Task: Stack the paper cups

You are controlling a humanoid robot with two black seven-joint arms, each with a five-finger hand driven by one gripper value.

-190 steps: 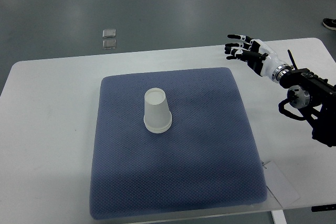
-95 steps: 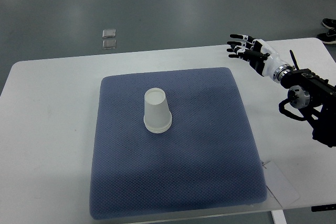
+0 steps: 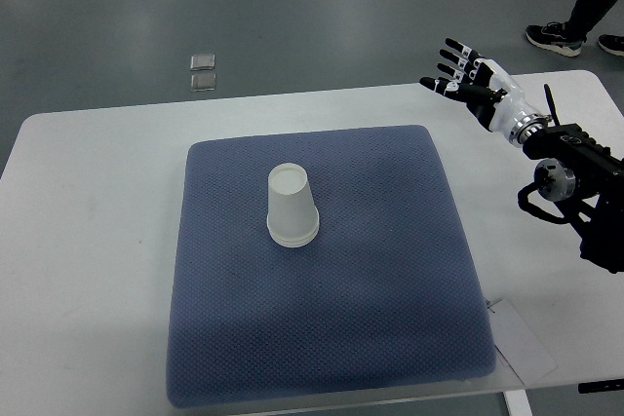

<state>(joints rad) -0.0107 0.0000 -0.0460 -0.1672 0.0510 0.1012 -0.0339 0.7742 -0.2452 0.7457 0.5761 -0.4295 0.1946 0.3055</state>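
Note:
A white paper cup (image 3: pixel 292 207) stands upside down on the blue mat (image 3: pixel 322 338), left of the mat's middle; at its base it shows a double rim, as of stacked cups. My right hand (image 3: pixel 458 70) is open and empty, fingers spread, raised over the table's far right edge, well away from the cup. The left arm does not show.
The mat lies on a white table (image 3: pixel 88 241). A paper label (image 3: pixel 522 343) lies at the mat's near right corner. A person's legs and shoes (image 3: pixel 575 31) stand on the floor at the far right. Two small clear squares (image 3: pixel 203 70) lie on the floor beyond the table.
My right hand has risen and moved slightly right and back, its fingers spreading wider. A person's legs have come into view at the top right. The cup has not moved.

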